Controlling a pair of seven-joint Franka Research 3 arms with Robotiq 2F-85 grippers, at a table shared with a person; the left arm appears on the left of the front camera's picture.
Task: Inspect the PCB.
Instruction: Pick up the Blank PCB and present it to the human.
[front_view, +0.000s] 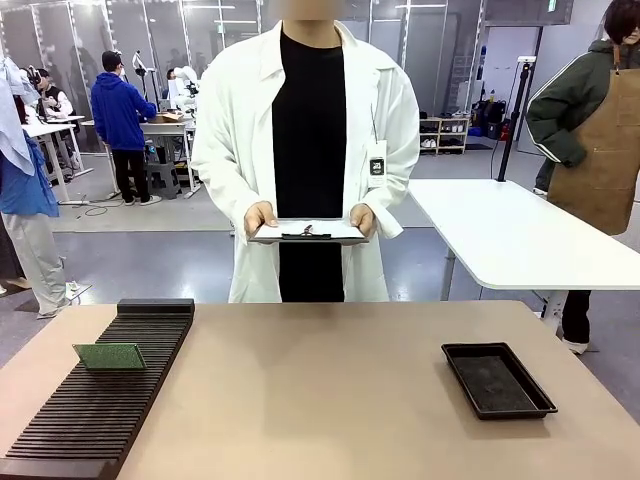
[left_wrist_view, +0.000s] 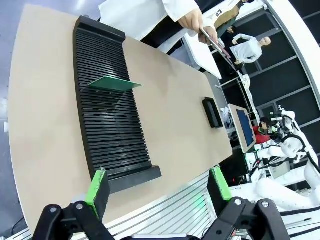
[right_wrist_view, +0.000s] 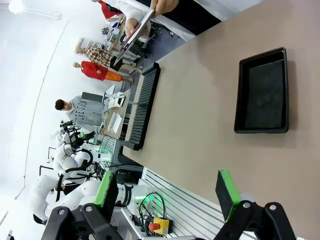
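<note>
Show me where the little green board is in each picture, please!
Front view: the PCB stands in the black slotted rack, low at the picture's left.
Left wrist view: the PCB pokes sideways out of the rack, up and left of the middle.
Right wrist view: too small to pick out; the rack lies far off, left of centre.
Shared landmark: the rack, seen in all three.
</note>
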